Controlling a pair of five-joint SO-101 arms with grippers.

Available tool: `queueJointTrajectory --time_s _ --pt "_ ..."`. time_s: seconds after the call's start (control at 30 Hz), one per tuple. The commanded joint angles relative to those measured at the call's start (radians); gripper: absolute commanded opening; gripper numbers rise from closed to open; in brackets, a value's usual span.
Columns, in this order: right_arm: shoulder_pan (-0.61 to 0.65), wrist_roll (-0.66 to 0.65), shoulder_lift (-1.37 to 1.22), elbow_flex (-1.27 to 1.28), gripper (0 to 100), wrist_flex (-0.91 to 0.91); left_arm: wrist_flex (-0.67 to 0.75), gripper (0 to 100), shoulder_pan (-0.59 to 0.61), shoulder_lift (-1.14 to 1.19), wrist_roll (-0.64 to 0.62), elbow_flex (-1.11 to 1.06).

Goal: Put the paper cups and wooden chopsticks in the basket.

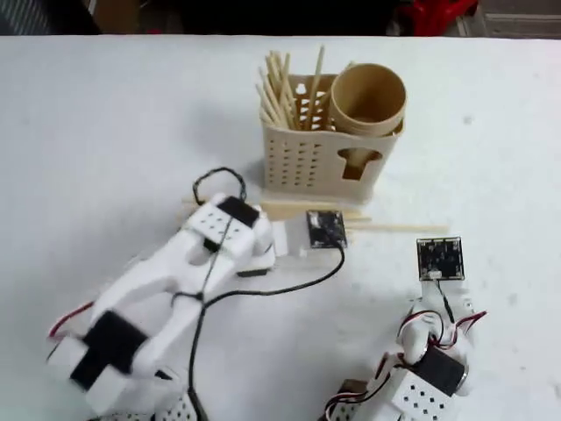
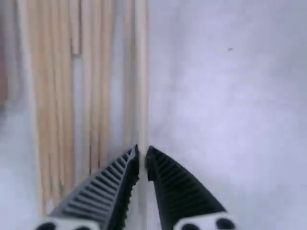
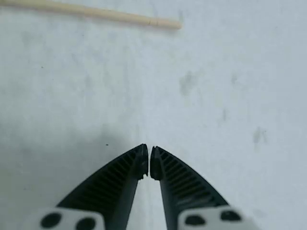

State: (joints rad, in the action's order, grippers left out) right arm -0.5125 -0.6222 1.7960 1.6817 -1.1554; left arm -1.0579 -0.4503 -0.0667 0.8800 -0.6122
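A cream perforated basket (image 1: 302, 167) stands at the table's middle back. It holds a tan paper cup (image 1: 368, 98) and a bundle of upright wooden chopsticks (image 1: 282, 86). More chopsticks (image 1: 289, 207) lie flat on the table in front of it, one (image 1: 408, 228) reaching out to the right. My left arm (image 1: 219, 232) stretches to these. Its gripper (image 2: 143, 154) is shut on the outermost chopstick (image 2: 141, 72) of the lying row (image 2: 62, 96). My right gripper (image 3: 147, 153) is shut over bare table, a little short of a chopstick end (image 3: 144, 19).
The right arm (image 1: 434, 351) sits low at the front right. A black cable (image 1: 289, 285) loops across the table between the arms. The white table (image 1: 105, 132) spreads wide to the basket's left and right.
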Motion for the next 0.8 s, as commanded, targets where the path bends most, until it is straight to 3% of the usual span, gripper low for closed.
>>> queueJointTrajectory --time_s 0.0,0.17,0.37,0.63,0.77 --pt "-0.005 0.002 -0.005 0.009 2.4 0.013 -0.097 2 0.013 -0.289 -0.083 0.044" --pt "-0.005 0.002 -0.005 0.009 2.4 0.013 -0.157 2 0.013 -0.582 -0.152 0.044" --pt "-0.005 0.002 -0.005 0.009 2.4 0.013 0.068 2 -0.022 -0.794 -0.347 0.049" --pt "-0.005 0.002 -0.005 0.009 2.4 0.013 0.411 2 -0.027 -0.582 -0.571 0.282" --pt "-0.005 0.002 -0.005 0.009 2.4 0.013 0.485 2 -0.025 -0.39 -0.638 0.462"
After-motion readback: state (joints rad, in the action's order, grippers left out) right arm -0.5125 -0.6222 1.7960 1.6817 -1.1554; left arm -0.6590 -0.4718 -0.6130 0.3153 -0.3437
